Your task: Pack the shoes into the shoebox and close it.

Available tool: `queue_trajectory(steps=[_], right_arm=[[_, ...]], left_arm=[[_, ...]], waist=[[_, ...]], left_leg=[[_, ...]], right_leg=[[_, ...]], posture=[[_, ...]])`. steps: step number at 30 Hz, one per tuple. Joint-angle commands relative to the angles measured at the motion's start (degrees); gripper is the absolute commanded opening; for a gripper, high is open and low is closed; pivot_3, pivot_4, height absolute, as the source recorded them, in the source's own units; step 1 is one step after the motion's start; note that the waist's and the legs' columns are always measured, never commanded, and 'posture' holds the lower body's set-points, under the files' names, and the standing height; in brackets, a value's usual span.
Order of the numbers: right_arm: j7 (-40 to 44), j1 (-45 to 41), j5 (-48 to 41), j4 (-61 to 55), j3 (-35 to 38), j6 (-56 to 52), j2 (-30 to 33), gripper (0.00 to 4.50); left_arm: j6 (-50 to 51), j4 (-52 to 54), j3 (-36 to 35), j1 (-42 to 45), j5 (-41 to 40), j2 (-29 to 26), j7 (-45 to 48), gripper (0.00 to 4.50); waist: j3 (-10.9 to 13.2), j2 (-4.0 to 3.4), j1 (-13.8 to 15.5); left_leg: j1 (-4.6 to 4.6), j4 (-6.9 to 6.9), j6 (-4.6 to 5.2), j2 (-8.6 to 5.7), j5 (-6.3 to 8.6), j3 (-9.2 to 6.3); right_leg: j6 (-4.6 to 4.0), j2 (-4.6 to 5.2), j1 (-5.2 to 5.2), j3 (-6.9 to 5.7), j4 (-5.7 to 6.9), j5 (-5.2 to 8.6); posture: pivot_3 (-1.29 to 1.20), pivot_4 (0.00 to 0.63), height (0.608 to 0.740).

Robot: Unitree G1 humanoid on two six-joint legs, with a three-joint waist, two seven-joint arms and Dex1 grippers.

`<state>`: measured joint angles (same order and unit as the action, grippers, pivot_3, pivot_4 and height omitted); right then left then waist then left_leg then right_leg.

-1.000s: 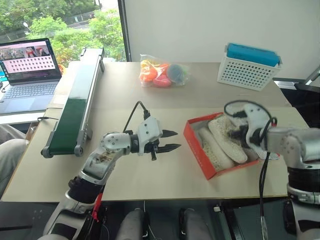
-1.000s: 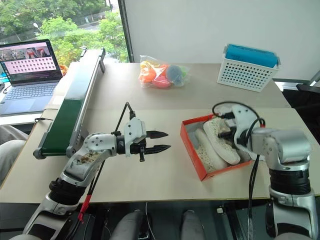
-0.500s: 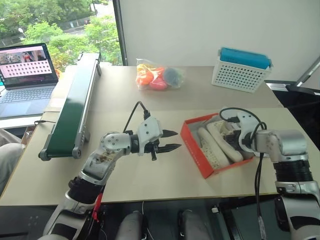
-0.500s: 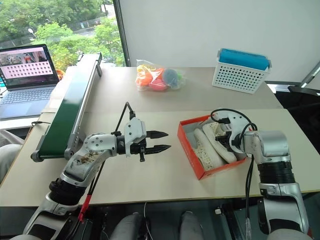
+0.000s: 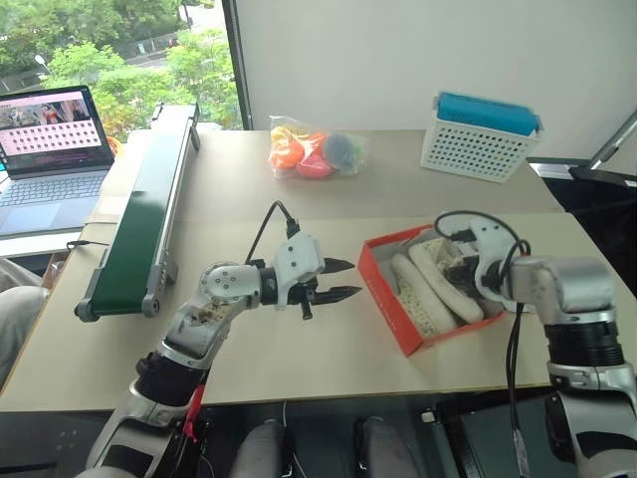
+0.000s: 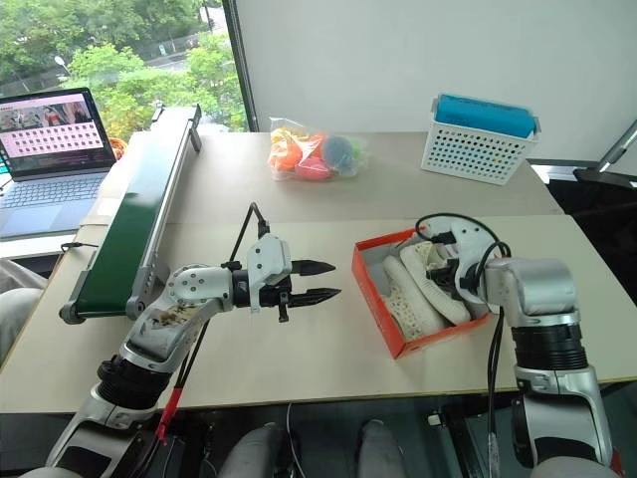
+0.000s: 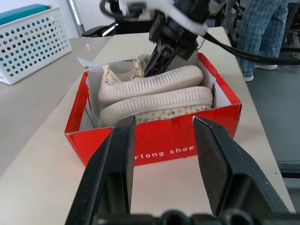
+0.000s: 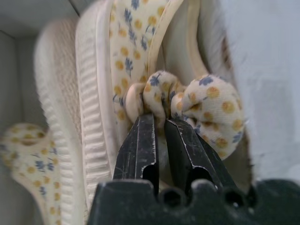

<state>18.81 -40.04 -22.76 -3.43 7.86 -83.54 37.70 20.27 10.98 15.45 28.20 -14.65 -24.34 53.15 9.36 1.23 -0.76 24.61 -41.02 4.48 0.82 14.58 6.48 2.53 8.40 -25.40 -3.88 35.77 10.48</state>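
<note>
Shoes [image 7: 152, 93] now both sit down in the shoebox [image 5: 382, 295], right gripper [image 8: 161, 136] still pinching one's collar, left gripper [image 5: 338, 280] parted alongside, so lid-closing's next.

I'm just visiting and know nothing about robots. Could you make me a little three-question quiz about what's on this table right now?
1. True or false: both shoes lie inside the shoebox.
2. Which gripper is closest to the shoes: A) left gripper, B) right gripper?
3. What sits in the white basket?

Key:
1. True; they lie on their sides, soles showing.
2. B; its shut fingers are at a shoe's flowered bow, while the left gripper hovers open beside the box.
3. A blue block-shaped thing.
</note>
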Motion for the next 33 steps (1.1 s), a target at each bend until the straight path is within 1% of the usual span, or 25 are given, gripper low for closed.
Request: queue_trajectory(steps=[1,3,5,9,12,13,15,17,19,20,24,25,26,30,33], right_arm=[[0.8,-4.3,-2.5,-7.6,8.2,-7.8,2.6,0.7],[1.2,-4.4,-4.8,-9.7,10.4,-8.8,3.9,0.7],[2.4,-2.4,-7.8,-12.5,12.7,-9.0,7.0,0.7],[4.0,5.6,-9.9,-17.0,15.9,-9.0,15.2,0.7],[9.4,18.9,-12.7,-27.6,16.6,-9.0,25.5,0.7],[11.0,22.3,-13.8,-30.6,17.3,-9.0,27.4,0.7],[13.4,27.6,-16.3,-35.1,19.8,-9.0,29.0,0.7],[13.9,32.1,-16.4,-38.3,20.2,-9.0,30.1,0.7],[12.8,37.4,-15.7,-41.0,18.4,-9.0,30.5,0.7],[12.1,39.3,-15.4,-41.8,17.3,-9.0,29.9,0.7],[7.4,42.7,-12.5,-41.3,14.1,-9.0,26.5,0.7],[5.9,43.3,-11.5,-40.9,13.4,-9.0,25.6,0.7],[4.3,43.5,-10.5,-40.3,12.8,-9.0,24.3,0.7],[-0.5,43.1,-6.7,-37.9,9.9,-9.0,21.1,0.7],[-3.2,37.8,-5.2,-36.4,8.2,-8.9,14.9,0.7]], left_arm=[[-1.0,0.5,-0.1,1.0,-0.3,0.4,0.6,2.03],[-1.4,0.0,0.1,1.2,-0.3,0.6,1.0,2.03],[-1.7,-0.7,0.5,1.8,-0.3,1.1,1.3,2.03],[-2.2,-1.8,0.8,2.5,-0.2,2.0,1.9,2.03],[-2.5,-2.7,1.1,2.9,-0.5,2.4,2.7,2.03],[-2.6,-2.9,1.3,3.0,-0.6,2.5,3.0,2.03],[-2.9,-3.3,1.5,3.2,-0.6,2.7,3.5,2.03],[-3.1,-3.7,1.7,3.4,-0.6,3.0,3.9,2.03],[-3.1,-3.9,1.9,3.9,-0.6,3.5,4.4,2.03],[-3.1,-3.9,2.0,4.0,-0.6,3.6,4.6,2.03],[-3.1,-4.0,1.9,4.3,-0.5,3.8,5.0,2.03],[-3.1,-4.0,1.8,4.3,-0.5,3.8,5.1,2.03],[-3.0,-4.1,1.8,4.4,-0.5,3.9,5.1,2.03],[-2.8,-3.8,1.7,4.3,-0.6,3.9,5.1,2.03],[-2.7,-3.7,1.7,4.3,-0.5,3.8,5.1,2.03]], waist=[[0.0,-0.01,0.2],[0.0,0.0,0.5],[0.0,0.0,1.0],[0.0,0.0,1.9],[0.0,-0.04,1.7],[0.0,-0.17,1.9],[0.0,-0.18,1.4],[0.1,-0.16,1.1],[0.1,-0.16,1.2],[0.0,-0.15,1.4],[0.0,-0.15,1.5],[0.0,-0.15,1.5],[0.0,-0.15,1.5],[0.0,-0.14,1.6],[0.0,-0.08,1.4]], left_leg=[[0.04,0.03,-0.08,0.0,-0.05,-0.01],[0.06,0.04,-0.04,0.0,-0.03,-0.01],[0.07,0.01,0.32,-0.02,0.19,-0.03],[0.09,-0.06,0.48,-0.07,0.28,-0.05],[0.12,-0.03,0.51,-0.08,0.3,-0.05],[0.13,-0.07,0.5,-0.05,0.3,-0.03],[0.07,-0.01,0.49,-0.02,0.31,-0.07],[0.01,0.0,0.49,0.0,0.31,-0.03],[-0.03,-0.04,0.49,0.01,0.3,-0.05],[-0.05,-0.07,0.49,0.01,0.3,-0.06],[-0.02,-0.08,0.53,0.0,0.33,-0.08],[0.04,-0.08,0.54,-0.01,0.34,-0.07],[0.06,-0.08,0.54,-0.02,0.33,-0.06],[0.09,-0.1,0.49,-0.03,0.31,-0.07],[0.07,-0.13,0.51,-0.03,0.32,-0.07]], right_leg=[[0.0,0.0,-0.03,-0.03,0.0,0.0],[0.01,-0.01,-0.02,-0.05,-0.03,0.01],[0.01,0.0,0.04,-0.07,-0.08,0.01],[0.03,0.03,0.11,-0.08,-0.2,0.02],[0.06,0.04,0.14,-0.08,-0.31,0.03],[0.06,0.04,0.11,-0.09,-0.32,0.03],[0.12,0.02,0.19,-0.1,-0.33,0.07],[0.12,0.01,0.19,-0.03,-0.36,0.07],[0.14,0.01,0.24,-0.04,-0.36,0.08],[0.45,0.01,0.28,-0.05,-0.36,0.26],[0.46,0.01,0.31,-0.05,-0.52,0.27],[0.32,0.02,0.28,-0.04,-0.55,0.18],[0.15,0.02,0.27,-0.03,-0.54,0.07],[0.15,0.02,0.27,-0.05,-0.56,0.08],[0.16,0.01,0.29,-0.05,-0.55,0.08]], posture=[[0.0,0.15,0.705],[0.0,0.15,0.705],[0.0,0.15,0.705],[0.0,0.15,0.705],[0.0,0.15,0.705],[0.0,0.15,0.705],[0.0,0.15,0.705],[0.0,0.15,0.705],[0.0,0.15,0.705],[0.0,0.15,0.705],[0.0,0.15,0.705],[0.0,0.15,0.705],[0.0,0.15,0.705],[0.0,0.15,0.705],[0.0,0.15,0.705]])
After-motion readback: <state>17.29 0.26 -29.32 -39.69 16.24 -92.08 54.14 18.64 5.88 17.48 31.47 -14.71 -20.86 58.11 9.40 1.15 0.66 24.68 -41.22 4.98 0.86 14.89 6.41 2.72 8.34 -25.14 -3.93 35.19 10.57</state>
